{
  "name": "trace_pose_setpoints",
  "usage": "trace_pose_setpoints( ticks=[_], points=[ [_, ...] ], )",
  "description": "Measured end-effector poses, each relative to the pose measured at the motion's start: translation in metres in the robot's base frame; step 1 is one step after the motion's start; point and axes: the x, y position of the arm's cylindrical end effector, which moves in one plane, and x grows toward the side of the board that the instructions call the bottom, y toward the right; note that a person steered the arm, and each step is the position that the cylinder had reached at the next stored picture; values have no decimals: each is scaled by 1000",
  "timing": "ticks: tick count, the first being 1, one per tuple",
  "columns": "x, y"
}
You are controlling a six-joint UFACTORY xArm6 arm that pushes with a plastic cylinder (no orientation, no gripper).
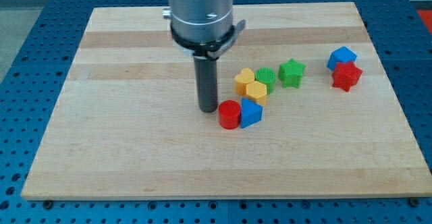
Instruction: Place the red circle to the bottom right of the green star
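- You see my tip [208, 109] near the middle of the wooden table [121, 150], just beside the red circle [229, 114] on the view's left; you cannot tell whether they touch.
- The rod has no jaws to spread or press together.
- The red circle touches a blue triangle.
- The green star [291, 72] stands toward the top right corner.
- A yellow heart [244, 80] and yellow hexagon [256, 92] partly hide a green circle [266, 77].
- Near the right edge, a blue cube [341, 56] sits partly behind a red star [346, 75].
- The top edge of the view cuts off the arm.
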Motion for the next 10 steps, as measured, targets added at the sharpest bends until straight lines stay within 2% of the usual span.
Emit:
trace_pose_setpoints(
  ticks=[1, 3, 10],
  points=[
    [18, -19],
    [26, -14],
    [26, 99]
  ],
)
